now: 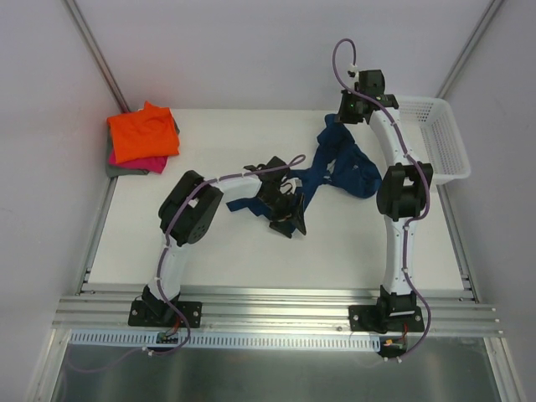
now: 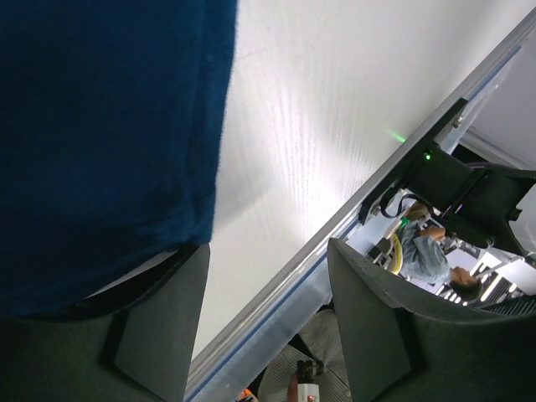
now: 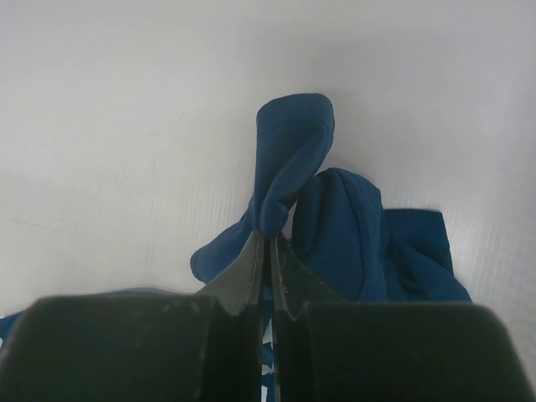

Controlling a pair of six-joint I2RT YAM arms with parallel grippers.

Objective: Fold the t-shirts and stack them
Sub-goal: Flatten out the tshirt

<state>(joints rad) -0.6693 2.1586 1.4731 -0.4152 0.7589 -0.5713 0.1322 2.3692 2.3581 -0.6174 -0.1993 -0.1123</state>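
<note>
White table (image 1: 234,251) carries the bunched navy t-shirt (image 1: 347,167) far right; my right gripper (image 3: 270,243) pinches its fabric, left gripper (image 2: 266,251) stands parted beside cloth. I'd grab an edge squarely, then spread it flat

crumpled navy tee (image 1: 356,172), folded tees (image 1: 144,134) stacked far-left

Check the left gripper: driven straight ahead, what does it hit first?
Left gripper probably meets the bare white table first; navy t-shirt hangs aside, over one finger. Depth unclear.
</note>
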